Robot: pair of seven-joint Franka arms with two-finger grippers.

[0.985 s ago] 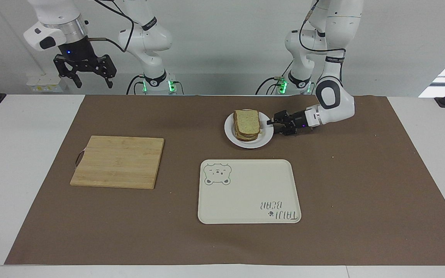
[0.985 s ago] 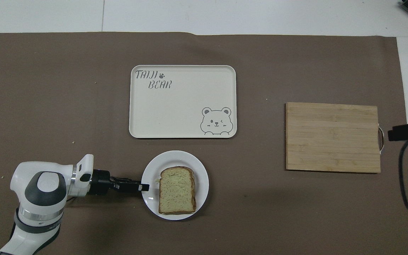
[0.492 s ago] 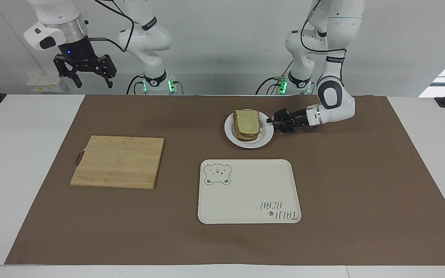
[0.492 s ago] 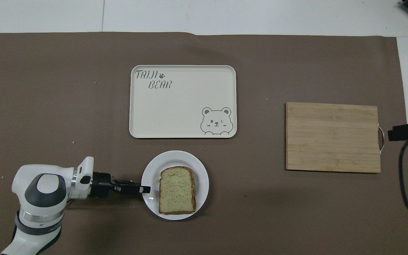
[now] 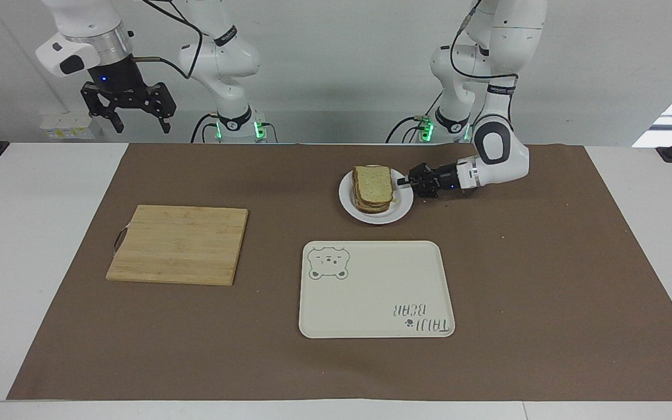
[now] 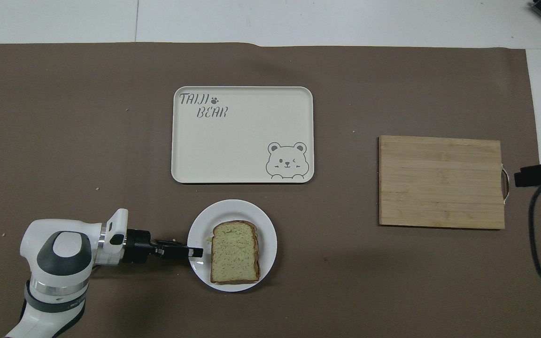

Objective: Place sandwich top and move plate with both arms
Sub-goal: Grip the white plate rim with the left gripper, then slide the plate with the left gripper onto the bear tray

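The sandwich top (image 5: 373,181), a pale speckled bread slice with a brown crust, lies on top of a stacked sandwich on the small white plate (image 5: 395,214). It also shows in the overhead view (image 6: 234,251), as does the plate (image 6: 262,224). My left gripper (image 5: 407,182) lies low and level at the plate's rim on the left arm's side; in the overhead view (image 6: 197,252) its tip overlaps the rim. My right gripper (image 5: 140,127) is open and empty, held high over the right arm's end of the table, where that arm waits.
A cream rectangular tray with a bear drawing (image 5: 371,286) (image 6: 233,141) lies farther from the robots than the plate. A wooden cutting board (image 5: 178,244) (image 6: 441,181) lies toward the right arm's end. A brown mat (image 5: 546,280) covers the table.
My left gripper has crept a little toward the plate, its tip now over the rim. The plate, the sandwich and the right arm have not moved.
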